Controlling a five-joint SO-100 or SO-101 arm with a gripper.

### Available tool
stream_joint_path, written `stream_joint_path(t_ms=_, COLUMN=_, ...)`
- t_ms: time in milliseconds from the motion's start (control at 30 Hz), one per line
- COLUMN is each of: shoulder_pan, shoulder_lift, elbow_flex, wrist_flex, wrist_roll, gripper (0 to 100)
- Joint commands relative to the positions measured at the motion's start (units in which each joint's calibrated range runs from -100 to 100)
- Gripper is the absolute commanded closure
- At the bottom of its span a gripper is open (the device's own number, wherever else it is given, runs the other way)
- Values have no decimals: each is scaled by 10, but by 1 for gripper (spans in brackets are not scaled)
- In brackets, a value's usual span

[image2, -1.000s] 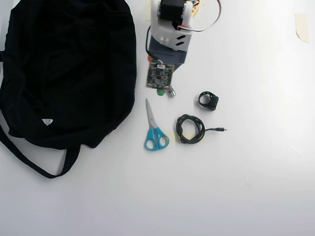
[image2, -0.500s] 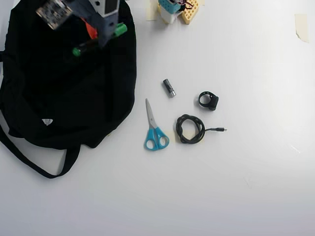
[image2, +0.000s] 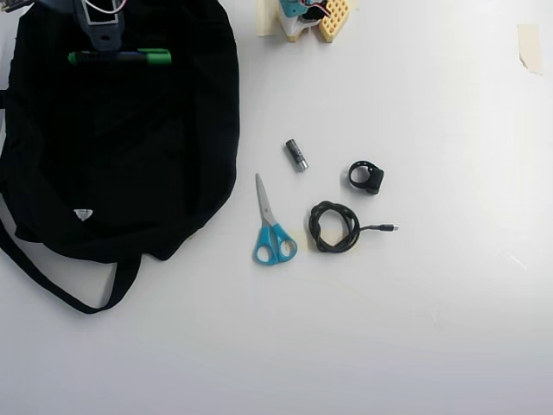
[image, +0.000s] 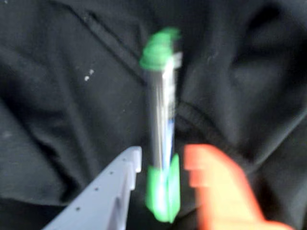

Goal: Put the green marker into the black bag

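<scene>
Your claw [image: 163, 165] grips the green marker [image: 162, 120] by its lower end, one grey finger and one orange finger pressing either side of the barrel, so the pen points away from the wrist camera with its green cap farthest off. Behind it in the wrist view you see only folds of the black bag [image: 57, 120]; the picture is blurred. From overhead, the green marker [image2: 121, 58] lies crosswise above the upper part of the black bag [image2: 121, 156], under the claw [image2: 102, 50]. Whether the pen sits inside the opening or merely over the fabric cannot be told. Nothing else shows in the bag. On the counter [image2: 415, 328] remain scissors [image2: 270, 229], a coiled cable [image2: 335, 226] and a small cylinder [image2: 297, 155].
</scene>
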Motion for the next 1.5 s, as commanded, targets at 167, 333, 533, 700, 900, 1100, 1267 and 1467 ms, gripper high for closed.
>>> stream_joint_path(t_ms=167, shoulder_pan=-180, shoulder_lift=-261, elbow_flex=-15, wrist_flex=148, wrist_roll=-8, gripper=79)
stream_joint_path(t_ms=333, shoulder_pan=-409, shoulder_lift=-360, elbow_flex=-8, wrist_flex=189, wrist_roll=-9, gripper=82)
stream_joint_path(t_ms=533, shoulder_pan=-503, shoulder_lift=-483, elbow_flex=93, wrist_flex=187, wrist_roll=-5, gripper=98)
stream_joint_path(t_ms=700, shoulder_pan=-536, shoulder_lift=-578, elbow_flex=185, wrist_flex=183, wrist_roll=-9, gripper=98)
stream_joint_path(t_ms=900, shoulder_pan=-586, shoulder_lift=-685, elbow_flex=339, wrist_flex=117, wrist_roll=-9, gripper=98)
stream_joint_path(t_ms=1100, shoulder_pan=-615, shoulder_lift=-816, elbow_flex=563, wrist_flex=-14, wrist_roll=-6, gripper=98)
stream_joint_path(t_ms=1267, shoulder_pan=-620, shoulder_lift=-935, elbow_flex=727, wrist_flex=-65, wrist_roll=-5, gripper=98)
stream_joint_path(t_ms=1467, shoulder_pan=-656, shoulder_lift=-1075, elbow_flex=887, wrist_flex=-60, wrist_roll=-4, gripper=98)
